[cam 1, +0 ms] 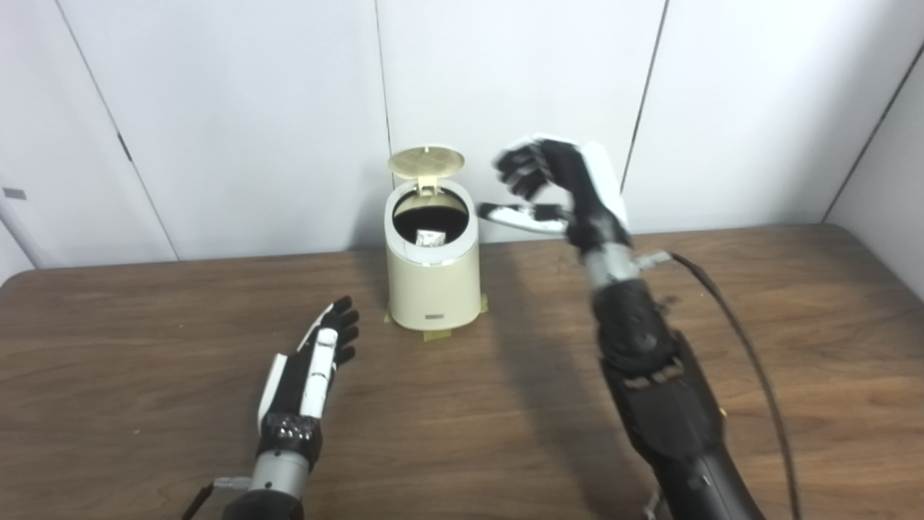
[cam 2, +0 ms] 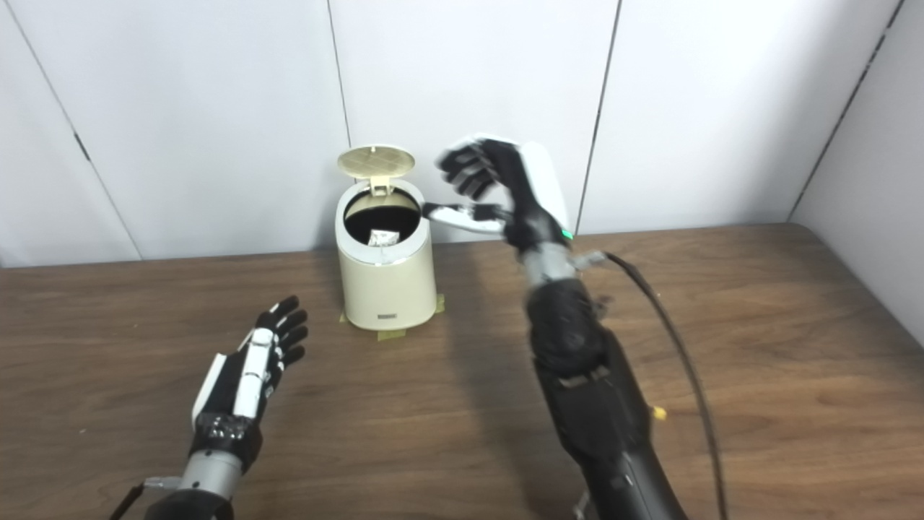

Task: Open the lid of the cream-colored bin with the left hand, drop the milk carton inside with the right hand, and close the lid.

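The milk carton is seen lying inside the cream-colored bin, as a small white shape low in the dark opening. The drop is therefore judged to be done. The lid is raised upright on its hinge at the far side of the bin, so the opening step is also finished and only the closing is judged to be left.

The bin is placed at the far middle of the table, close to the white wall panels, with strips of tape showing at its base.

The right hand is held in the air just right of the bin's rim, level with the raised lid. Its fingers are spread and curled loosely, and nothing is held in it. It is blurred, so finer detail cannot be told.

The left hand is held low over the table, near and left of the bin and well apart from it, with its fingers extended toward the bin and nothing gripped. A reach up to the lid is judged to be needed for closing.
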You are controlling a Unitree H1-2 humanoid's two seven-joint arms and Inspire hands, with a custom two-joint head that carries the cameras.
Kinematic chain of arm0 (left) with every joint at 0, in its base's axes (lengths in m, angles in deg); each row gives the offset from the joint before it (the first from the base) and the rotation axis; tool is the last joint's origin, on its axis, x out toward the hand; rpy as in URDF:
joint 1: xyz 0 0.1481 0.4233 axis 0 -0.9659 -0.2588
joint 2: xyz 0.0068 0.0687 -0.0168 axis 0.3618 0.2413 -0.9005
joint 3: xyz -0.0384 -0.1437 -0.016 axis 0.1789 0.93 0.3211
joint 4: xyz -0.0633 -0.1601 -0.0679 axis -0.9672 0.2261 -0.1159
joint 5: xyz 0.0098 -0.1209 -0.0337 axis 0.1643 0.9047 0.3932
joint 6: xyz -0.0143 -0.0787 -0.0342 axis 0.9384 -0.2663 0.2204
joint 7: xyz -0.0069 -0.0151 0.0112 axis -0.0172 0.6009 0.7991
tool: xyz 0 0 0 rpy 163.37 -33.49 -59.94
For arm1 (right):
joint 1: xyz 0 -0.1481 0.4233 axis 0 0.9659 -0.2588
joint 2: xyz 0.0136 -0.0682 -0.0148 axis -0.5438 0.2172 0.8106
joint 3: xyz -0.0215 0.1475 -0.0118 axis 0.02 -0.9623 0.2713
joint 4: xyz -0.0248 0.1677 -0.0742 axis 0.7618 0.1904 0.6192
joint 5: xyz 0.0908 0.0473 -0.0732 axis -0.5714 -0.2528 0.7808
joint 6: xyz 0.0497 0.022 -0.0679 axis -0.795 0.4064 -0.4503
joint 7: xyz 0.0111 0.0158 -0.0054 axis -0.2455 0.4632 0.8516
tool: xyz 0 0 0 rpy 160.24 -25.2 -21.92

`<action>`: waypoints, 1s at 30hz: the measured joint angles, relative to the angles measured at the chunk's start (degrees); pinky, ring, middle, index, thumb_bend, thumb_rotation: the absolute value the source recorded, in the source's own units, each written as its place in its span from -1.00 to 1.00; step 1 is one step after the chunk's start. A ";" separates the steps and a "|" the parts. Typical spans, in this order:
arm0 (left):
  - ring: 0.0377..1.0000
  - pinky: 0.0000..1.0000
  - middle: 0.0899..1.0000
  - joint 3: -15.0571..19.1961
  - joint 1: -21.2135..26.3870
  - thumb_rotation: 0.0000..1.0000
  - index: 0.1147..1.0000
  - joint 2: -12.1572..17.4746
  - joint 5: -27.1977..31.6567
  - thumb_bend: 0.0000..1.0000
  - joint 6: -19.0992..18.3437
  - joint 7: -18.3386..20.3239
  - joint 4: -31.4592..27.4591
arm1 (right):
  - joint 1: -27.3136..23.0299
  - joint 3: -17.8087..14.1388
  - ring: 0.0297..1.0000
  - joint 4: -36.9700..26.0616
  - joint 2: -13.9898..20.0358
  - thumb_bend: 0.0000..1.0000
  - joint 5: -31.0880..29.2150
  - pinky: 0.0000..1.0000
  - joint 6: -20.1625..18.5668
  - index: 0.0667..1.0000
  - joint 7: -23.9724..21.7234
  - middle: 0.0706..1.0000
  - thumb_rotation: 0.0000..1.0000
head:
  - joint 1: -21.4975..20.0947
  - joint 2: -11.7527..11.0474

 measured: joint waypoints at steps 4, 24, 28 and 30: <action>0.81 0.80 0.81 1.84 0.86 0.99 0.80 0.02 1.53 0.06 -0.08 -0.27 0.22 | 3.94 -7.59 0.05 -6.78 -3.34 0.03 -12.48 0.00 -10.44 -0.09 -2.83 -0.07 -1.00 | 0.00 -0.09; 0.86 0.85 0.84 3.13 20.49 0.95 0.80 8.22 3.46 0.09 -1.92 2.75 9.68 | 19.74 -10.42 0.93 -15.23 -4.41 0.00 -29.70 0.93 -15.76 0.92 -5.31 0.90 0.73 | 6.15 -2.46; 0.86 0.85 0.84 2.72 24.18 0.97 0.80 8.90 3.35 0.08 -1.86 3.10 11.58 | 21.98 -9.14 0.93 -15.17 -3.28 -0.02 -29.10 0.90 -14.21 0.92 -5.93 0.92 0.84 | 7.46 -3.16; 0.85 0.85 0.83 2.26 25.82 0.95 0.79 9.33 3.22 0.07 -1.81 3.32 13.88 | 22.85 -8.09 0.88 -14.73 -2.59 0.01 -27.30 0.83 -11.94 0.86 -5.85 0.87 0.80 | 8.35 -3.78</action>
